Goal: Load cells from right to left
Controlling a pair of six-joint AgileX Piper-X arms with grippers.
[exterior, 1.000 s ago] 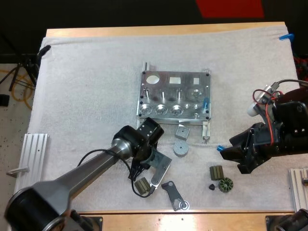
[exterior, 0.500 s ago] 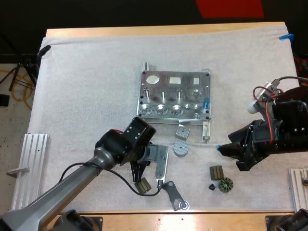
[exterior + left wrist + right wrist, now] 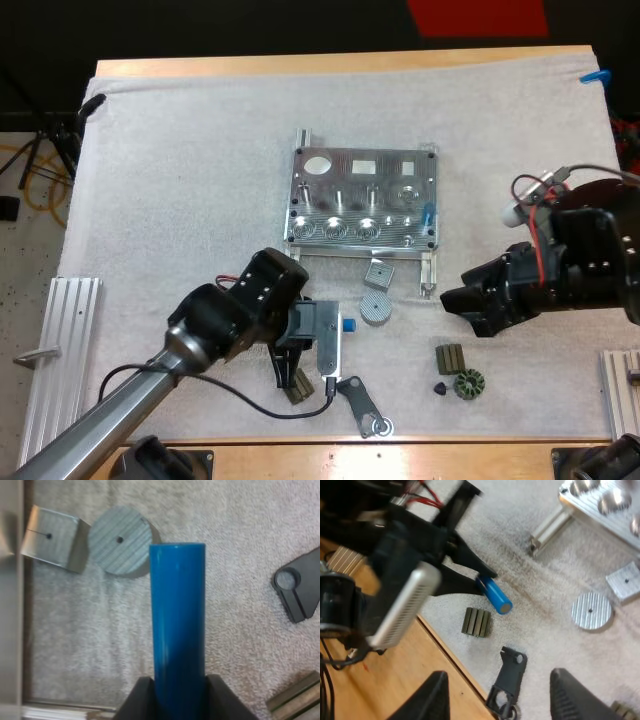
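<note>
The metal fixture [image 3: 365,200] lies mid-mat with a small blue piece [image 3: 428,213] at its right edge. My left gripper [image 3: 335,335] is shut on a bright blue cylinder [image 3: 177,615], which sticks out from between its fingers [image 3: 142,702] toward the round ribbed disc [image 3: 120,547] and the square metal block [image 3: 52,537]. My right gripper [image 3: 458,305] hovers open just right of the fixture's lower rail, its fingers [image 3: 432,700] wide apart over a blue piece on the mat. From there the blue cylinder [image 3: 494,595] shows in the other arm's gripper.
A ribbed dark block [image 3: 450,358], a small gear [image 3: 468,384] and a tiny dark part [image 3: 440,388] lie below the right gripper. Another ribbed block [image 3: 295,385] and the black bracket [image 3: 362,405] sit near the front edge. Aluminium rails [image 3: 62,330] flank the mat.
My left arm rose and its wrist turned, so the blue cylinder's end now shows pointing right. My right gripper moved left toward the fixture's lower right corner.
</note>
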